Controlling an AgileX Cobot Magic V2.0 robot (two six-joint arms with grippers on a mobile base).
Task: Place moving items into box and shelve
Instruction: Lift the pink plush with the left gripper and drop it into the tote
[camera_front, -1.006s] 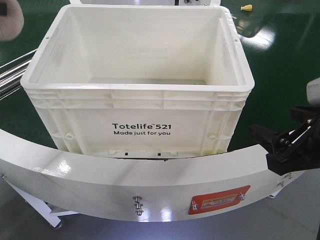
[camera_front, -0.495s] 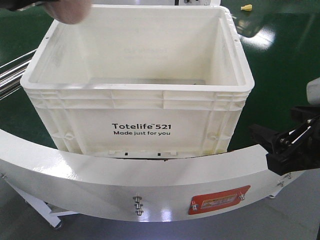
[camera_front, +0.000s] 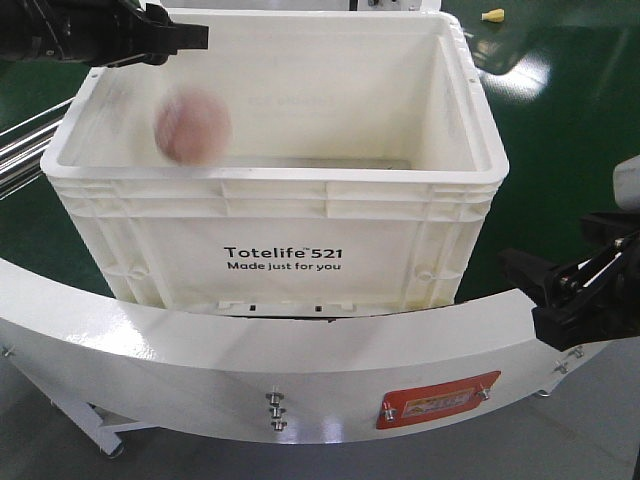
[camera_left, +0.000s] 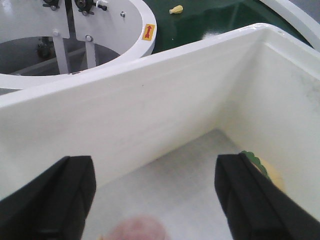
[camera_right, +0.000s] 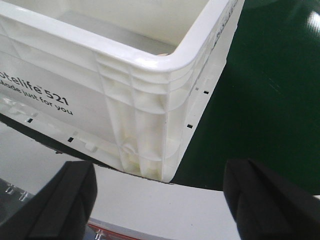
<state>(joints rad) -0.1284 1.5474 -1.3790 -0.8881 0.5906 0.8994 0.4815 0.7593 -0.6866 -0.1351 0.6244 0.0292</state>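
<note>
Counting the toys in the box gives two: a pinkish one (camera_front: 192, 125), blurred in the air inside the single white box (camera_front: 270, 180) near its left wall, and a pale yellow one with a green leaf (camera_left: 272, 176) lying on the box floor. Over the left rim, the left gripper (camera_left: 155, 170) has its fingers spread wide, gripping nothing. The right gripper (camera_right: 160, 172), outside the front right corner above the curved white rail (camera_front: 250, 350), is equally wide and empty.
</note>
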